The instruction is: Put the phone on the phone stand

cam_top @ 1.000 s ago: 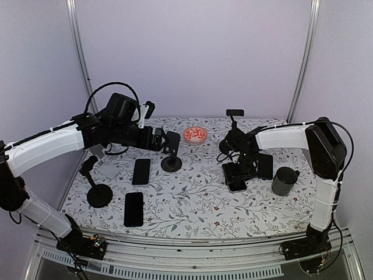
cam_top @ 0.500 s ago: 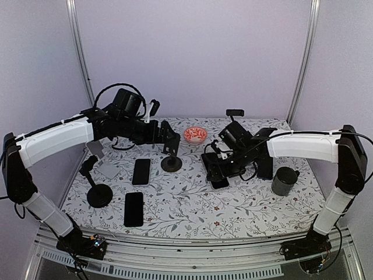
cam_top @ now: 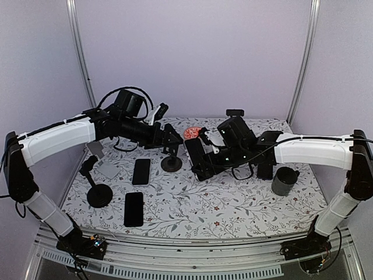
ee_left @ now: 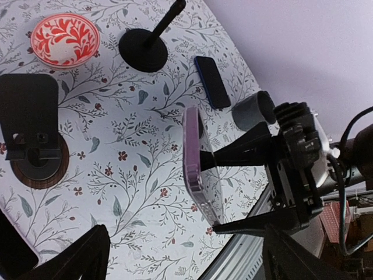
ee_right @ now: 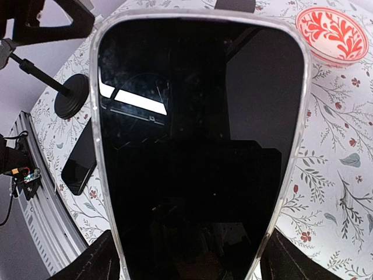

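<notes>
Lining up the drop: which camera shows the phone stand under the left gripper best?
Left wrist: the phone stand shows clearly from above, plate and round base. Top external shows it small, under the left arm. Right wrist: the phone fills the frame.

Your surface [cam_top: 192,204] wears a floral cloth. On its left you have a black phone [cam_top: 141,171], a second phone [cam_top: 133,208] nearer you, a pale card [cam_top: 109,170] and a round-based pole [cam_top: 99,195]; mid-back stands the phone stand [cam_top: 171,163], a red bowl [ee_left: 64,39] near it, farther back. On the right sit a grey cup [cam_top: 284,181] and a third phone [ee_left: 213,81], with another pole [ee_left: 144,49] at the back.
</notes>
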